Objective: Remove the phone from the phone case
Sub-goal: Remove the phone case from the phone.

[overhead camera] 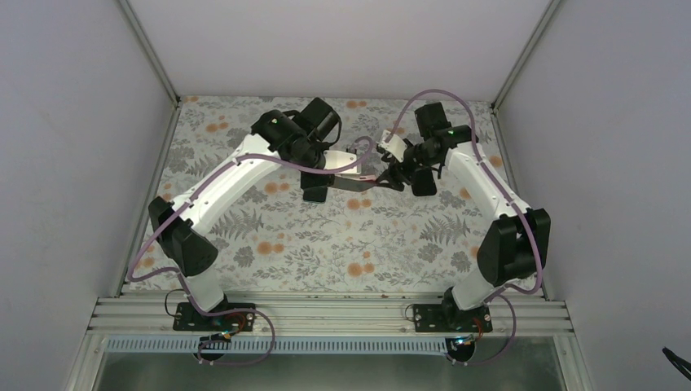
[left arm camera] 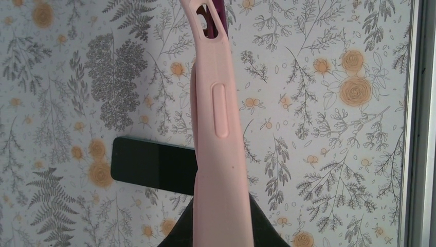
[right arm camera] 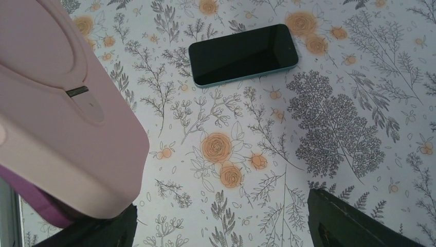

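The pink phone case point(left arm camera: 218, 134) stands on edge above the table, its lower end pinched in my left gripper point(left arm camera: 221, 234), which is shut on it. Purple lining shows through its camera cut-out. The case is empty. The phone point(right arm camera: 242, 54), black-screened with a teal edge, lies flat and screen-up on the floral cloth beneath it, partly hidden behind the case in the left wrist view point(left arm camera: 154, 164). My right gripper point(right arm camera: 221, 226) is open with nothing between its fingers. The case's corner point(right arm camera: 61, 113) hangs just over its left finger point(right arm camera: 103, 231). From above, case point(overhead camera: 344, 160), phone point(overhead camera: 315, 191) and both grippers point(overhead camera: 326, 159) point(overhead camera: 389, 175) sit at the table's far middle.
A floral cloth point(overhead camera: 342, 244) covers the table. White walls enclose it on three sides, with a metal rail along the table's edge. Purple cables point(overhead camera: 424, 98) loop over both arms.
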Robot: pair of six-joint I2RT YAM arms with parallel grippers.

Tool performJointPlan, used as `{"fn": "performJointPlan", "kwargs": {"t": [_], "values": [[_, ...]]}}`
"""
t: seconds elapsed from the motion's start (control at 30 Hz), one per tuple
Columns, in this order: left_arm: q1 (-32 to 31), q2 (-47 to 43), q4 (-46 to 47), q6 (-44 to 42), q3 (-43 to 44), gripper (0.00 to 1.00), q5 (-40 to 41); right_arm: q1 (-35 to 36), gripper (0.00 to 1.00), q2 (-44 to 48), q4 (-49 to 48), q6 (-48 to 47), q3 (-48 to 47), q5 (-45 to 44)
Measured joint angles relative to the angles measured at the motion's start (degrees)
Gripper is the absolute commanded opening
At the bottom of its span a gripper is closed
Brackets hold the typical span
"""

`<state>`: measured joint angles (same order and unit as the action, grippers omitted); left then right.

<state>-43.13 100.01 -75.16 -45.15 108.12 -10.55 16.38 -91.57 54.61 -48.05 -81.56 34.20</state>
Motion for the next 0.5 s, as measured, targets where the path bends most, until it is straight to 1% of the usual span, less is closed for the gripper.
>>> {"fn": "performJointPlan", "kwargs": {"t": [0.1,0.3,0.4,0.5], "values": [[-0.02,-0.09,-0.02,0.39,0.44,0.02,0.28,-0.11,0.86,-0.35,0.04,0.22,-0.61,0.76],[-0.02,-1.14,0.07,0.63,0.68,0.02,0.55,-0.66,0.87,-1.84,-0.20,0.00,-1.46,6.38],[-0.09,-0.59,-1.16,0.57,3.15,0.02,0.20,-0.68,0.86,-1.95,-1.05,-0.11,-2.32,9.92],[-0.04,0.07,-2.38,0.48,6.54,0.02,0.22,-0.79,0.87,-2.54,-0.94,-0.70,-5.20,12.90]]}}
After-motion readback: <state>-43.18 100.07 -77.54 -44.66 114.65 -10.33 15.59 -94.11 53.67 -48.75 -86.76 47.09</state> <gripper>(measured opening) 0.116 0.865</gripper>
